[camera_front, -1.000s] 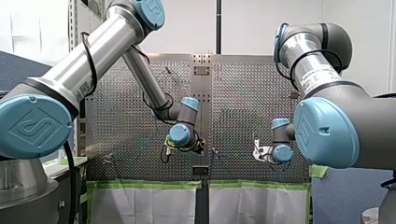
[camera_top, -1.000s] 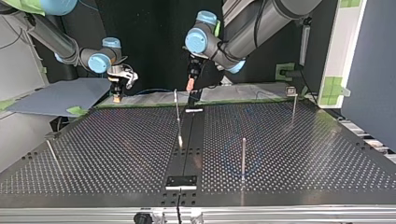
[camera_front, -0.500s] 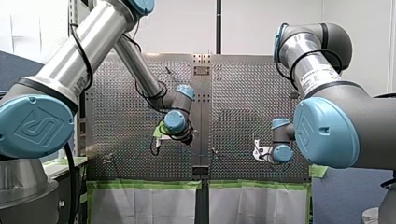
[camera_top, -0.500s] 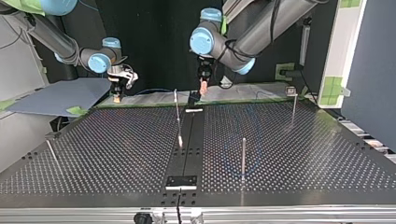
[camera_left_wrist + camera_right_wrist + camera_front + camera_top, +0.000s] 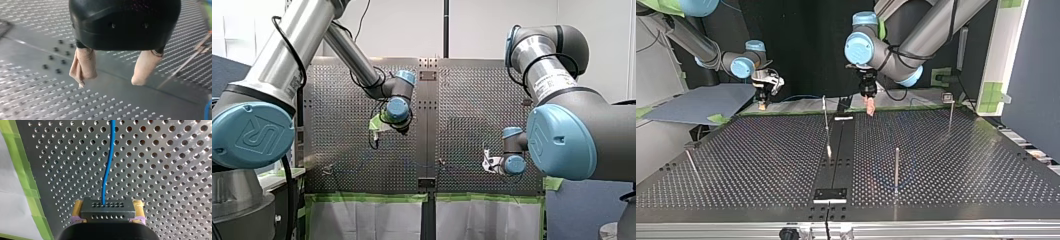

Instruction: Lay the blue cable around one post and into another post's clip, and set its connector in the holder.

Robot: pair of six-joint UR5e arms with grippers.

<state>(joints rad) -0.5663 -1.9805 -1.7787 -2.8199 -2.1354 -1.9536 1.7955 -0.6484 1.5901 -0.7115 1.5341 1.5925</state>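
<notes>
My right gripper (image 5: 108, 204) is shut on a black connector block (image 5: 107, 213), its yellow pads pressed to both sides. The blue cable (image 5: 108, 165) leaves the block and runs ahead over the perforated table. In the top view this gripper (image 5: 763, 102) hangs at the table's far left edge. My left gripper (image 5: 108, 81) is open, with nothing between its beige pads (image 5: 83, 66). It hovers above the table near the far middle (image 5: 869, 105). A faint stretch of blue cable (image 5: 884, 176) curves around a post (image 5: 896, 167).
Thin metal posts stand at the middle (image 5: 825, 122), the far right (image 5: 950, 112) and the near left (image 5: 691, 162) of the top view. A dark plate (image 5: 830, 194) sits at the near middle edge. Green tape (image 5: 27, 185) lines the table's edge.
My left arm has swung up and leftward in the front view, rightward in the top view, its gripper still open. My right arm has stayed still with the connector.
</notes>
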